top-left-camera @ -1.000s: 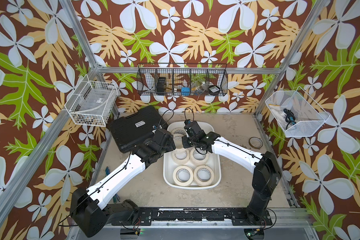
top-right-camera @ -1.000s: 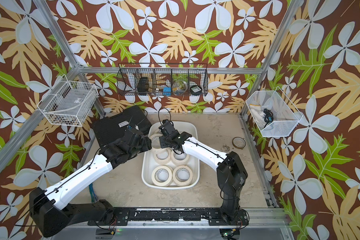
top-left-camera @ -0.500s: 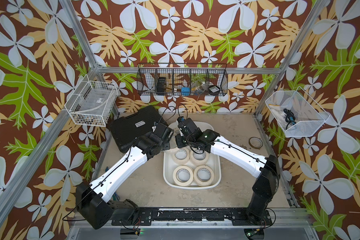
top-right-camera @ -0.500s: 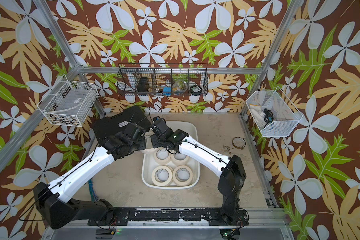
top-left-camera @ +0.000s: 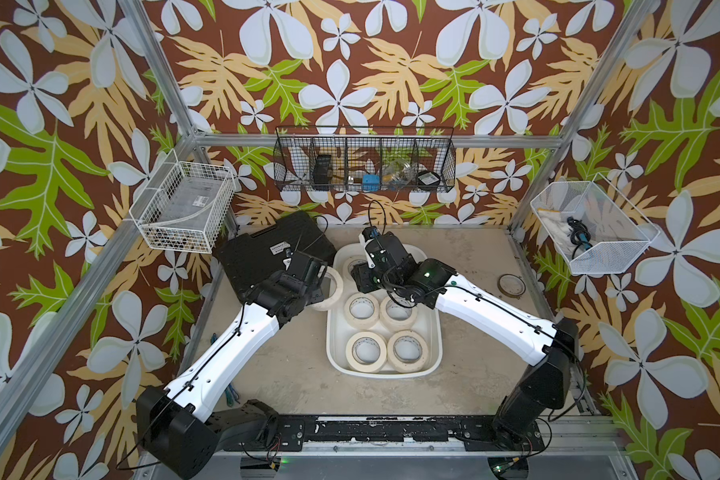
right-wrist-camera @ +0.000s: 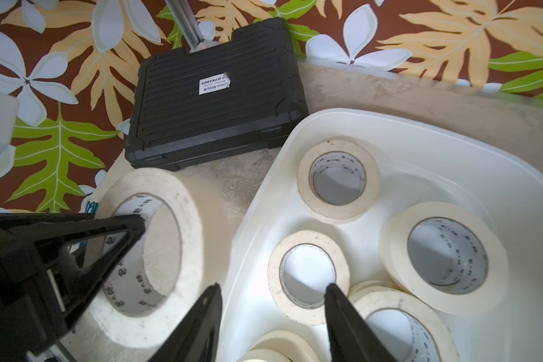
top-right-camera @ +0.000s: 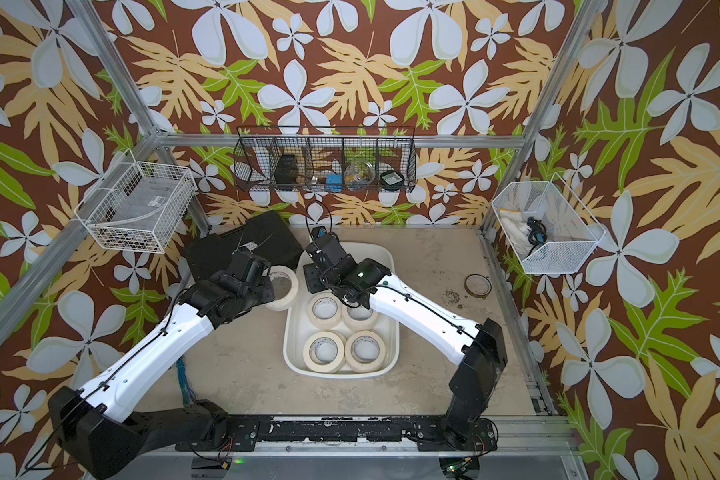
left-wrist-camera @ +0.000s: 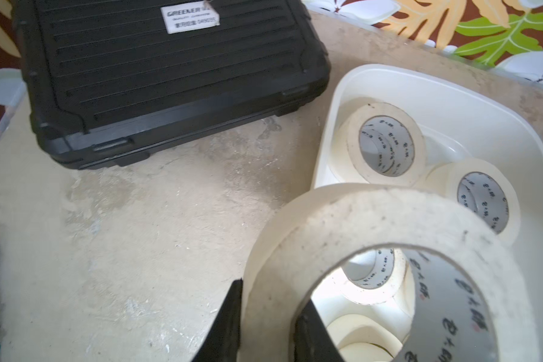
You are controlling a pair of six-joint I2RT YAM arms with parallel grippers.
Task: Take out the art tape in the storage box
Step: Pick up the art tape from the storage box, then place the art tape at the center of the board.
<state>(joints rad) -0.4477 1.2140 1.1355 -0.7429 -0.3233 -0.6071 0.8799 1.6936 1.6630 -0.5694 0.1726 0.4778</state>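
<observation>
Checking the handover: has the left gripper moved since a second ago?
Yes: gripping a tape roll, the left gripper has drawn back leftward in a top view, off the storage box's rim.

A white label (left-wrist-camera: 189, 15) on the lid of the black case (left-wrist-camera: 170, 78) carries the brand word "GREENER" in grey capitals. Its bottom line holds small characters and a number starting 04903; the rest is unclear. Dark print repeats around the inner core of each tape roll (left-wrist-camera: 352, 141), too blurred to read.
</observation>
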